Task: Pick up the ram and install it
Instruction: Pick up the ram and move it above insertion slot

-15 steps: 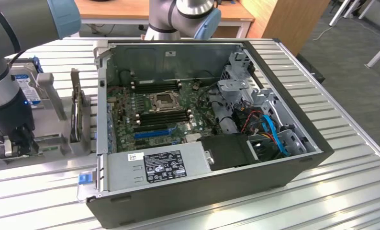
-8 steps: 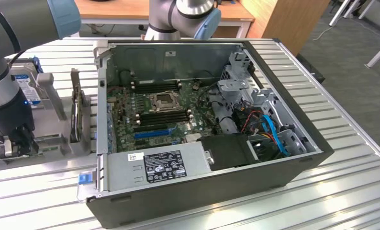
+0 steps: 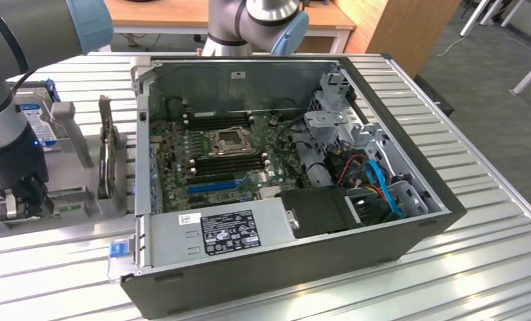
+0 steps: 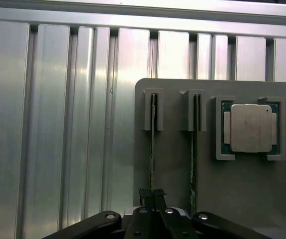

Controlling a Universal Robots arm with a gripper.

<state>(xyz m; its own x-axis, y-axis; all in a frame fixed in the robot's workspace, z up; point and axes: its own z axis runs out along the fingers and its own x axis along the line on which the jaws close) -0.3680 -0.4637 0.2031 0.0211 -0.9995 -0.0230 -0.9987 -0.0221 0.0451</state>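
Clamping the claw (image 4: 151, 198) on the thin edge of the ram (image 4: 152, 149), set on edge in a slot of the grey holder (image 4: 172, 169). In the next slot, a second stick (image 4: 195, 149); past that, a processor chip (image 4: 251, 128). All on the ribbed tabletop (image 4: 58, 124), at nine o'clock from the open computer case (image 3: 247, 284) in the exterior view.

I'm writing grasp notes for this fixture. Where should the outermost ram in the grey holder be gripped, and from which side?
Probably pinch the ram across its thin upper edge, coming straight down from above: it stands on edge in the holder, so only the flat faces offer the jaws purchase.
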